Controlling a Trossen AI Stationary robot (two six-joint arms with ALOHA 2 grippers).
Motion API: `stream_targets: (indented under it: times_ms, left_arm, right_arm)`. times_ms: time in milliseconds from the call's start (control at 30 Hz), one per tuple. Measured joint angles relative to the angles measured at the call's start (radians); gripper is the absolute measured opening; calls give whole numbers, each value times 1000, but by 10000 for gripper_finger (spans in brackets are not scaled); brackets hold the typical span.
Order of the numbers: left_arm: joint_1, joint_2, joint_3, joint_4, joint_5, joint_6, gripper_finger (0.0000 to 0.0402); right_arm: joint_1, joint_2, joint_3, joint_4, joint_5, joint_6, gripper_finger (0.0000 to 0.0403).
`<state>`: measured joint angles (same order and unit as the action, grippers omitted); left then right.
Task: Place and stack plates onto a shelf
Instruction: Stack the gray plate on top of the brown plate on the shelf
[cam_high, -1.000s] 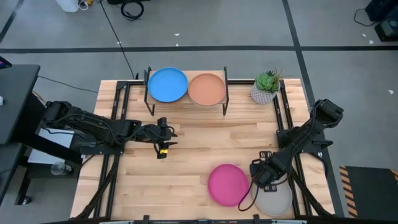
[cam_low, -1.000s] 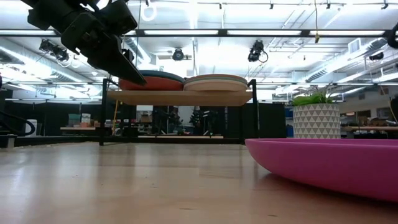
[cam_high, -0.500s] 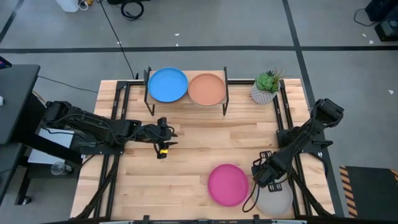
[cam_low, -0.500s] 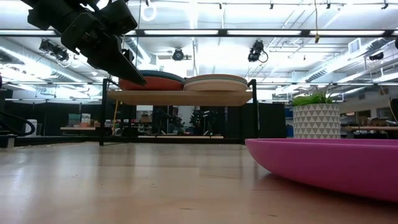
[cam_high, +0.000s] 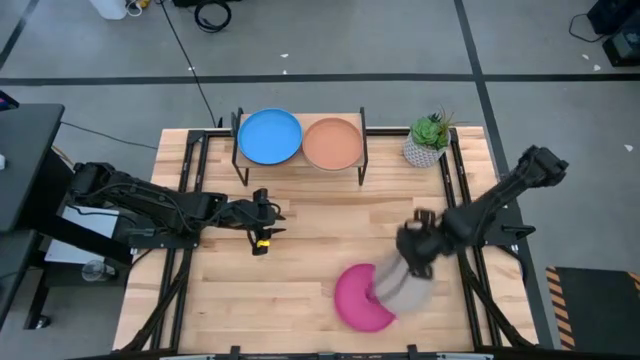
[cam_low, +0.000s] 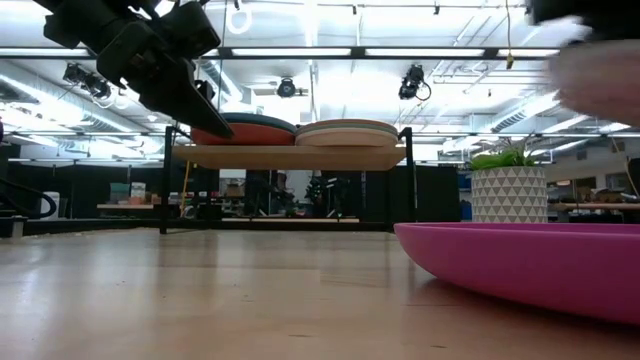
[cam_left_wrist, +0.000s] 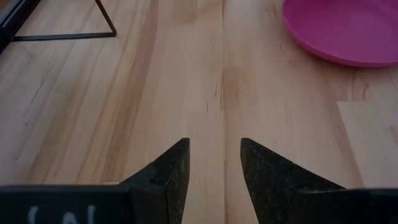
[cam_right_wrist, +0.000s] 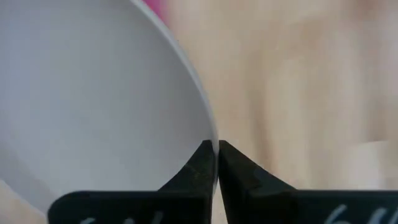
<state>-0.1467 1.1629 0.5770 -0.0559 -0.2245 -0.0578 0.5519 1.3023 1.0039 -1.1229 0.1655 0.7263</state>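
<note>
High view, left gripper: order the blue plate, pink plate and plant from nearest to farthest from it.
From the left gripper, mid-table on the left:
1. Blue plate, on the shelf straight behind it.
2. Pink plate, front centre, partly under the grey plate.
3. Plant, back right corner.

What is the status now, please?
Right gripper shut on grey plate, lifted, overlapping pink plate. Left gripper open, mid-table. Blue plate, peach plate top the shelf stacks.

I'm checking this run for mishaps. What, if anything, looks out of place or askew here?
Nothing looks spilled or damaged. The one oddity is the grey plate: it is off the table, pinched by its rim in the right claw, overlapping the pink plate from above. The left claw waits open mid-table.
</note>
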Motion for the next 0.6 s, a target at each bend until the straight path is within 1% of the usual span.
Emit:
stream_targets:
  times_ms: [100, 200, 367, 600]
  left_arm:
    - [0, 0, 0, -2, 0, 1, 151]
    - [0, 0, 0, -2, 0, 10, 151]
    - [0, 0, 0, -3, 0, 21, 151]
    - [0, 1, 0, -23, 0, 22, 151]
  right_arm:
    - [-130, -45, 49, -11, 120, 36, 21]
    - [-279, -58, 93, 16, 150, -6, 19]
    - [-490, -22, 181, 124, 113, -163, 20]
    - [-743, 112, 389, 143, 51, -354, 19]
